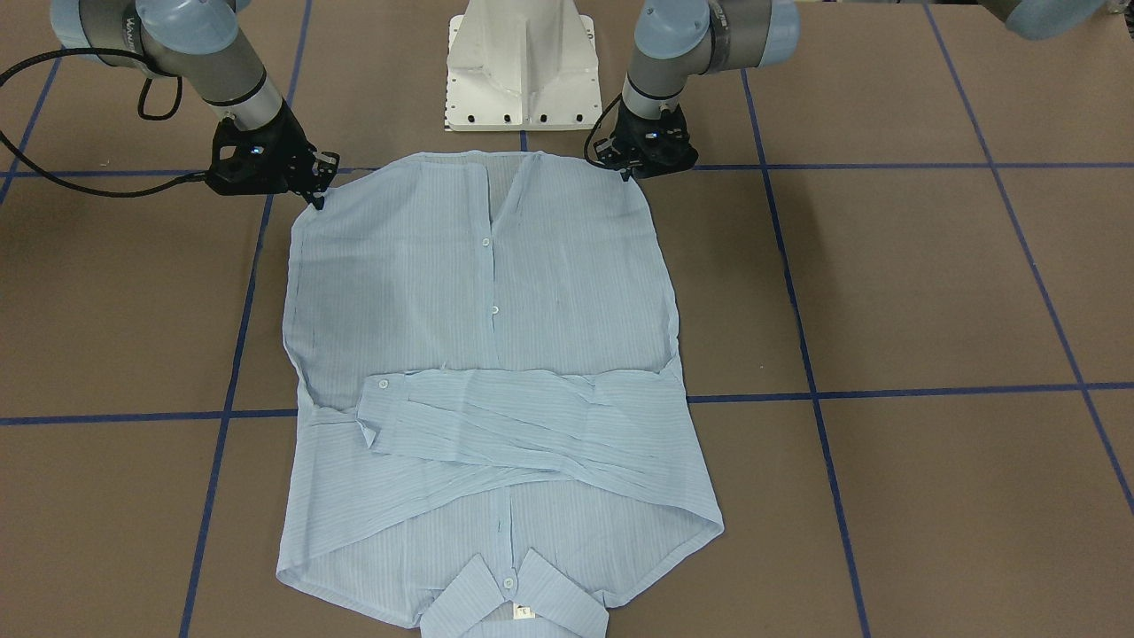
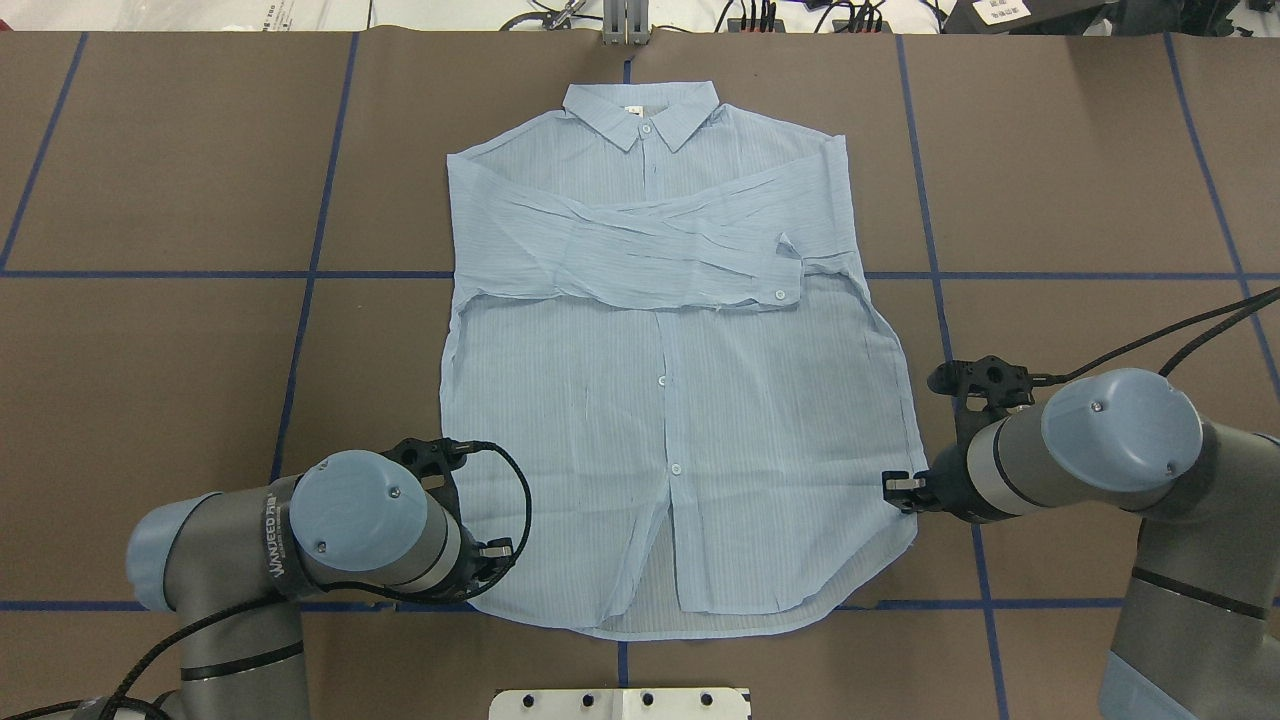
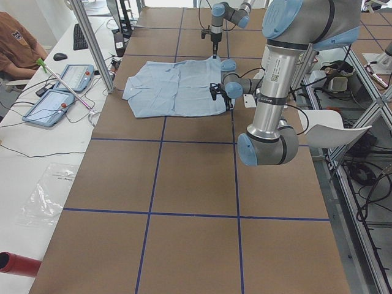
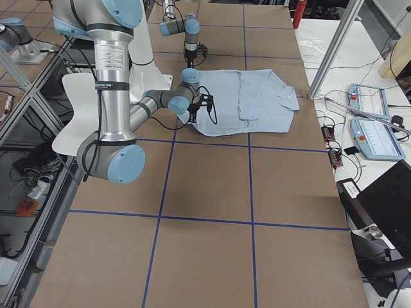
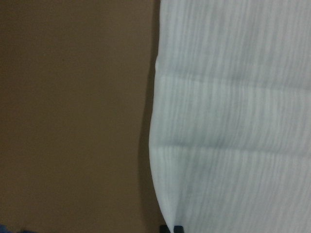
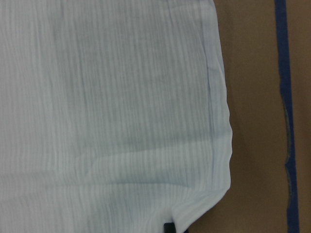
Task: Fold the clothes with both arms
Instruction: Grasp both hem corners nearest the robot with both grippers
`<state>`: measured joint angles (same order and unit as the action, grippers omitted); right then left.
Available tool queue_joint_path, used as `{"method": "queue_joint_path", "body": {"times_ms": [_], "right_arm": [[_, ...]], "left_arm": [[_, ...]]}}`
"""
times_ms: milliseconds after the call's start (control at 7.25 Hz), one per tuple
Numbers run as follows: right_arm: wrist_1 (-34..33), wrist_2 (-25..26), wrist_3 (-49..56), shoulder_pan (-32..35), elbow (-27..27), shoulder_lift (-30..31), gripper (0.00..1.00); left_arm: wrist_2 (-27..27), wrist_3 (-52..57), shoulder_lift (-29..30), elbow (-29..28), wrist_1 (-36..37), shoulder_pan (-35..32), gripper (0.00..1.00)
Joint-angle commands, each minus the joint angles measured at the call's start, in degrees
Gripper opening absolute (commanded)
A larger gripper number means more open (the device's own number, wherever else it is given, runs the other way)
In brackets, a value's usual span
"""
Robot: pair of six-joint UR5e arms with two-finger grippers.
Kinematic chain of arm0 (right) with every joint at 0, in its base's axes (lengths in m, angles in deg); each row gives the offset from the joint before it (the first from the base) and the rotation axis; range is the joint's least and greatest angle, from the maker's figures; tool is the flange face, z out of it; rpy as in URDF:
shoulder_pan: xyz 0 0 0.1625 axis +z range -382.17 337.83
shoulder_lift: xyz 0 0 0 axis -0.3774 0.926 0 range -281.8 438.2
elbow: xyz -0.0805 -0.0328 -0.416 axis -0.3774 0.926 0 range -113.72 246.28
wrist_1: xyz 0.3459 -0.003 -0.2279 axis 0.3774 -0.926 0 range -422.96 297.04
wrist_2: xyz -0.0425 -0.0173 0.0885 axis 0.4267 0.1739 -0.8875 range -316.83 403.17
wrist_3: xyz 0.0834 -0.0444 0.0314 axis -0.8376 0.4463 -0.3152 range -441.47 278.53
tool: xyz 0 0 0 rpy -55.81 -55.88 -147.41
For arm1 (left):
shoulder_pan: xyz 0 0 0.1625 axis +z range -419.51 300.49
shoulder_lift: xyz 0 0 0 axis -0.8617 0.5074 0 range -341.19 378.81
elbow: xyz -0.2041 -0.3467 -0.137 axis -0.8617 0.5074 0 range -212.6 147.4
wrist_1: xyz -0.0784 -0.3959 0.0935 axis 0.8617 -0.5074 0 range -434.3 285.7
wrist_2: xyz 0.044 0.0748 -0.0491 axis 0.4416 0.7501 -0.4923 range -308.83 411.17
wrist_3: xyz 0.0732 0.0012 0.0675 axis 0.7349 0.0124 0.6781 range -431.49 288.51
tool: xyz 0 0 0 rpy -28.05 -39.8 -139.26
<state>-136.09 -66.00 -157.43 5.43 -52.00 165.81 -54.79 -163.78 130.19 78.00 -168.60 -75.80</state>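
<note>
Closest in, the left tool (image 2: 497, 552) sits low at the near left corner of the shirt (image 2: 660, 400), its tips pressed together on the hem's edge. Across on the right, the right tool (image 2: 903, 490) pinches the near right edge the same way. The pale-blue shirt lies flat and buttons-up in the middle of the brown desk (image 2: 200, 350). Its collar (image 2: 640, 110) is at the far end, and both sleeves (image 2: 660, 255) are crossed over the chest.

"WANJEED" along the left arm (image 2: 232, 548)
</note>
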Motion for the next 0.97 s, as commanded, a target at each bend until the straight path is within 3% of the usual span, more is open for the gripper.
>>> {"method": "queue_joint_path", "body": {"times_ms": [0, 828], "right_arm": [[0.00, -0.44, 0.37, 2.09, 0.07, -1.30, 0.00], [-0.09, -3.25, 2.13, 6.41, 0.42, -0.07, 0.00]], "left_arm": [[-0.21, 3.22, 0.06, 1.90, 1.75, -2.60, 0.00], [-0.56, 6.50, 0.06, 2.69, 1.75, -5.51, 0.00]]}}
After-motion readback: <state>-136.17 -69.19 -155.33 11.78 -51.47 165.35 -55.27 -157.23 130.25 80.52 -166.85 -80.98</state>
